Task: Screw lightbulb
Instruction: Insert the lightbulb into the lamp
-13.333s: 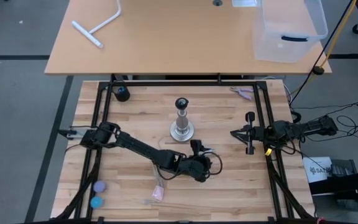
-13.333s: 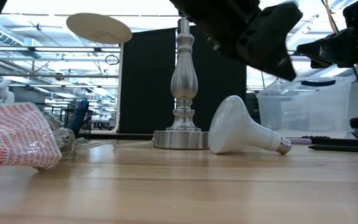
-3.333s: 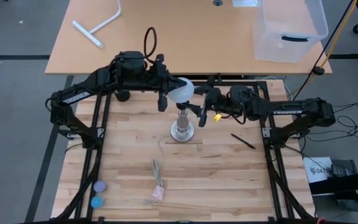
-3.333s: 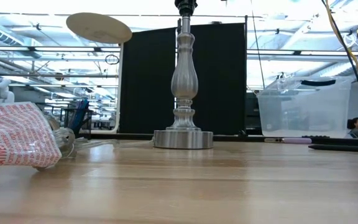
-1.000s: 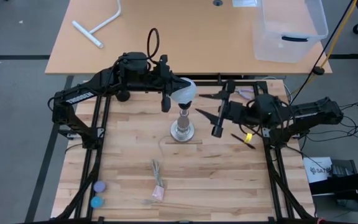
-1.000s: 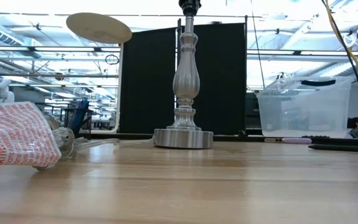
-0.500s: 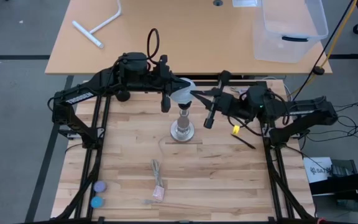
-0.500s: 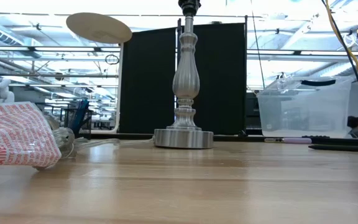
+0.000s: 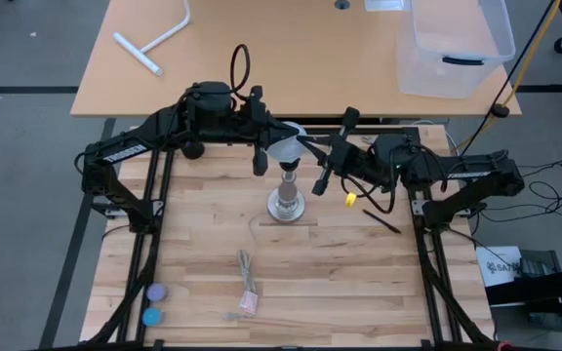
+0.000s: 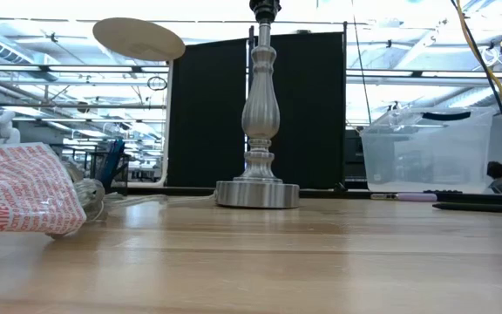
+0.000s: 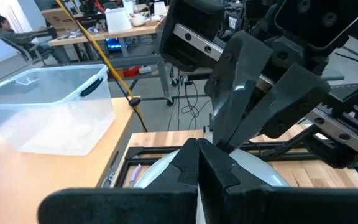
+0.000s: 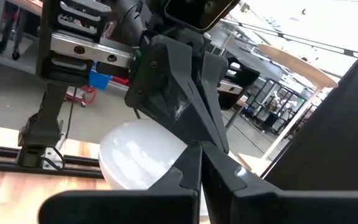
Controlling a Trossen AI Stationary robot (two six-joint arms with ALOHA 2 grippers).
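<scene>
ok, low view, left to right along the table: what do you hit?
Red-and-white printed bag → metal lamp post on its round base → clear plastic bin in the background → person at the far right edge. Neither gripper shows in this view.

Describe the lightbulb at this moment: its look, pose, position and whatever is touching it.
The lightbulb has a white, glossy, rounded globe; its neck and base are hidden. It is up off the table over the top of the metal lamp post. The left gripper is shut with its fingertips at the globe from one side and the right gripper likewise from the opposite side, neither gripping it. Whether its base has entered the socket cannot be told.
</scene>
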